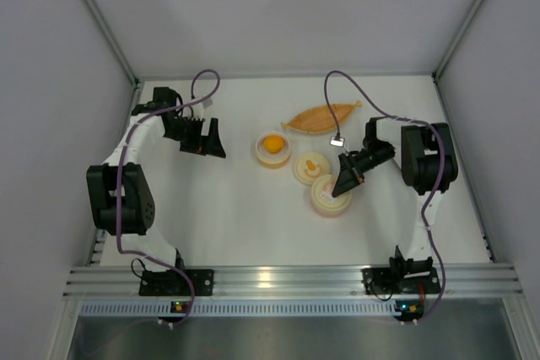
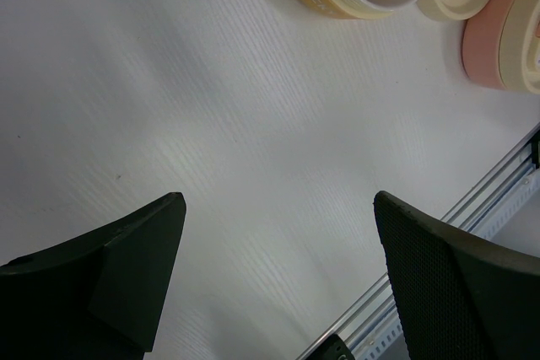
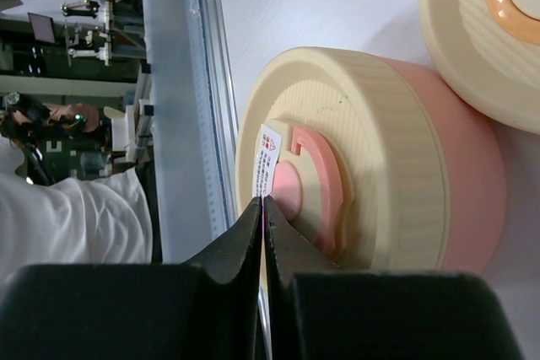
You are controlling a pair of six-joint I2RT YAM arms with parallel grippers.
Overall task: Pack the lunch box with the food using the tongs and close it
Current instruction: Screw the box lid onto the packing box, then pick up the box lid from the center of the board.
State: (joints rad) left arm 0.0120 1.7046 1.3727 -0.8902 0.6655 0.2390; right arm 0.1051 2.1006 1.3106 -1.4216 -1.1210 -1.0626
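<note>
The lunch box (image 1: 329, 197) is a pink round tub with a cream ribbed lid (image 3: 371, 115) resting on top of it. My right gripper (image 3: 264, 200) is shut on a thin white tag (image 3: 267, 158) that stands up beside the lid's pink handle (image 3: 316, 187). In the top view that gripper (image 1: 344, 183) sits right over the box. One piece of food, a yellow-orange lump (image 1: 272, 142), lies in a yellow bowl (image 1: 272, 158). My left gripper (image 2: 278, 208) hangs open over bare table at the far left (image 1: 207, 142). The tongs are mostly hidden under my right arm.
A second cream lid with an orange handle (image 1: 310, 166) lies between the bowl and the box. A long orange leaf-shaped dish (image 1: 322, 115) sits behind them. White walls close three sides, and a metal rail (image 1: 287, 280) runs along the near edge.
</note>
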